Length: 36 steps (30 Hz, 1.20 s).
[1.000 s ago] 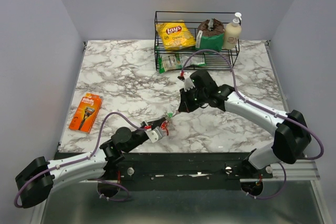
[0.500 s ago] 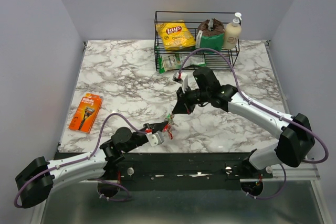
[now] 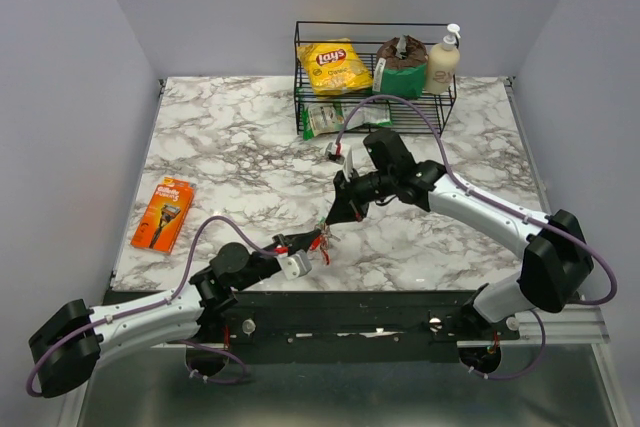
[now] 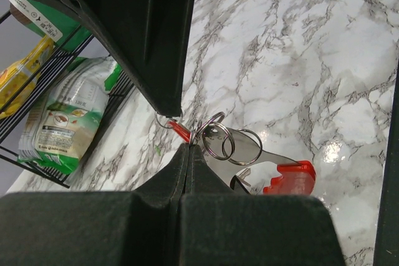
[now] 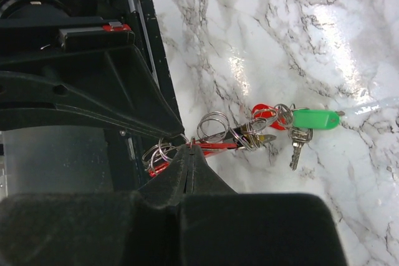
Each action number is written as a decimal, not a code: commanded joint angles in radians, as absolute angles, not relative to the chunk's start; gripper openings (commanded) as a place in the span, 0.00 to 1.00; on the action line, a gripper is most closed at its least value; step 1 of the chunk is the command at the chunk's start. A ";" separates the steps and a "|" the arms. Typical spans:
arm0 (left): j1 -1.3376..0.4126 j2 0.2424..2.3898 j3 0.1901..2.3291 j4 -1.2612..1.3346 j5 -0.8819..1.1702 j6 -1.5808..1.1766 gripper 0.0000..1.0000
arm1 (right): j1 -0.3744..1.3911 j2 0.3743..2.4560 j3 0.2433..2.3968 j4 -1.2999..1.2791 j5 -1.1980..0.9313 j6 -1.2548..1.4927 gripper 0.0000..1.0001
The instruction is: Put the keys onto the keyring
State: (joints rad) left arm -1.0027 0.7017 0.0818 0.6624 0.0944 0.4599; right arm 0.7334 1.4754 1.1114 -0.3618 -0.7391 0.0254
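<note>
Both clenched on the keyring (image 4: 215, 136), tip to tip near the table (image 3: 230, 147) front edge: right gripper (image 3: 328, 224) at 1 o'clock of left gripper (image 3: 308, 244). Green-tag key (image 5: 313, 119) trails toward 3 o'clock in the right wrist view.

A white bench (image 3: 220, 147) veined with grey marble runs between plain pale walls. An orange razor pack (image 3: 162, 213) lies flat near its left edge. At the back stands a black wire rack (image 3: 370, 24). A yellow Lay's crisp bag (image 3: 335, 67) sits in it on the left, a dark brown item on a green package (image 3: 402, 65) in the middle, and a cream pump bottle (image 3: 442, 62) on the right. A green-and-white snack packet (image 3: 335, 119) lies low in the rack, at its front left.
</note>
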 commanded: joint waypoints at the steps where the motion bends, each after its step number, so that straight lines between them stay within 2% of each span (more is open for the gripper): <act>1: -1.002 0.673 0.080 0.713 0.106 0.469 0.00 | 0.732 1.502 1.121 -0.390 -0.790 0.009 0.01; 17: -1.002 0.632 0.089 0.634 0.035 0.477 0.00 | 0.733 1.473 1.134 -0.419 -0.795 -0.035 0.01; 36: -1.002 0.657 0.091 0.653 0.035 0.479 0.00 | 0.733 1.457 1.157 -0.434 -0.885 -0.040 0.01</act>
